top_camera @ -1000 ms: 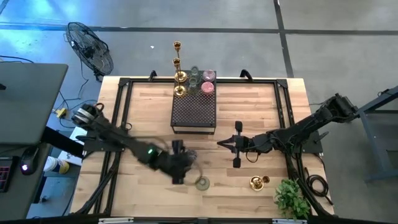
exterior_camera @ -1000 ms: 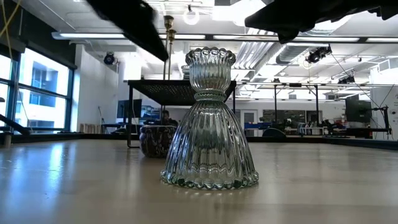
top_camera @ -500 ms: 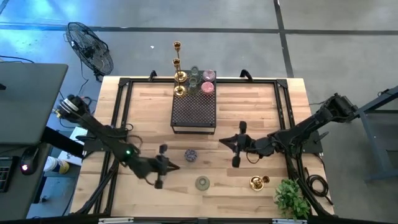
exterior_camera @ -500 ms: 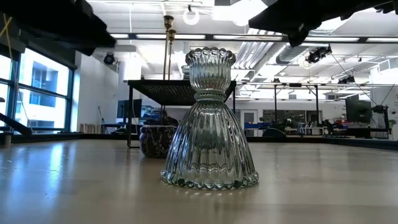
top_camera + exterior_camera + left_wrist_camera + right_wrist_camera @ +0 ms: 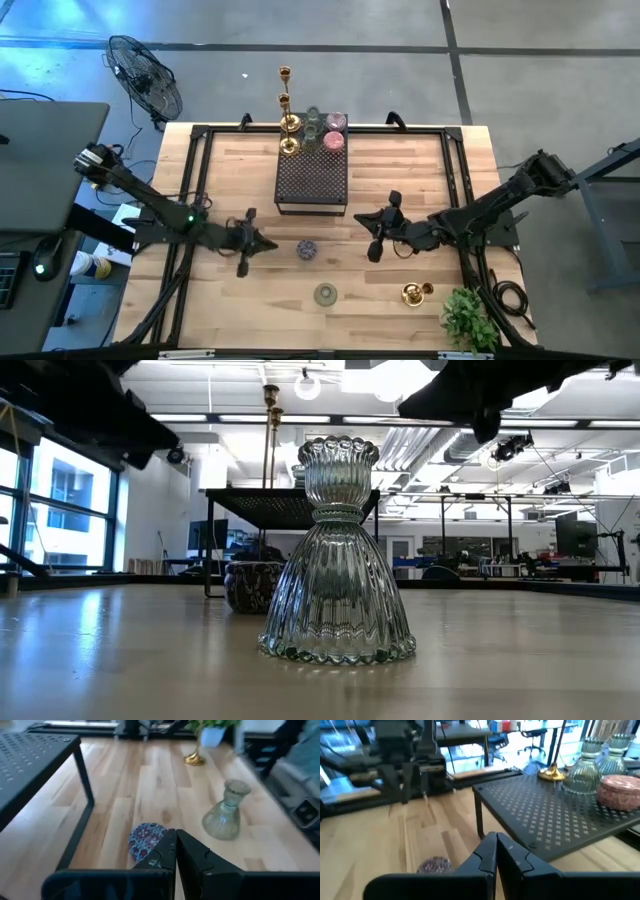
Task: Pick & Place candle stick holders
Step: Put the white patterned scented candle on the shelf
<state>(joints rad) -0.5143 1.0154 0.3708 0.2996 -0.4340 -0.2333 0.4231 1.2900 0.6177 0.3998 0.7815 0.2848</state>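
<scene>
High view: pale wood table (image 5: 230, 300), grey floor (image 5: 520, 80), standing fan (image 5: 145, 78).

The high view looks straight down on the whole table (image 5: 420, 170). The low view sits at tabletop level, close to the clear glass holder (image 5: 337, 555). Both wrist views face the speckled cup (image 5: 145, 839) from opposite sides.

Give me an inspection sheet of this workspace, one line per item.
Surface: wooden table, bare planks.
Job's things: gold candlesticks and glass cups on the dark stand; green glass holder, patterned cup and gold holder on the planks.
Clutter: plant at the corner.
Grippers: left gripper shut, empty; right gripper shut, empty.
Cables: one by the right arm's base.
Surroundings: fan on the floor.
</scene>
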